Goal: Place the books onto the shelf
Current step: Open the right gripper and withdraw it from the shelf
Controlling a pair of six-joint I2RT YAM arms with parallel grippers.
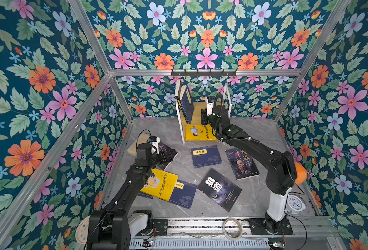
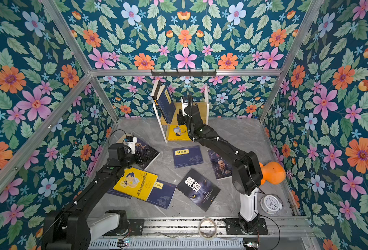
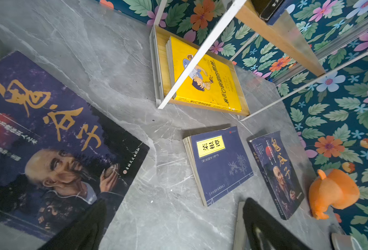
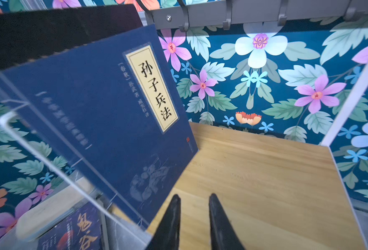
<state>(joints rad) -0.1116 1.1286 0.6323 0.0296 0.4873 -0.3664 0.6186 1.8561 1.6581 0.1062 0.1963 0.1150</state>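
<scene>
Navy book (image 4: 105, 112) is leaning on the shelf (image 4: 265, 173) — right gripper (image 4: 195, 195) parted, empty; I'm aiming to retreat straight, nudging nothing.

- The tabletop (image 3: 124, 54) is showing a smooth, matt grey stone look with pale veins.
- The shelf (image 4: 265, 173) is showing matt, grained wood boards and a smooth white metal frame.
- The books (image 3: 219, 166) are showing smooth paper covers.
- The rail (image 4: 265, 10) is looking like dull grey metal.
- The toy (image 3: 334, 190) is looking fuzzy, like plush.
</scene>
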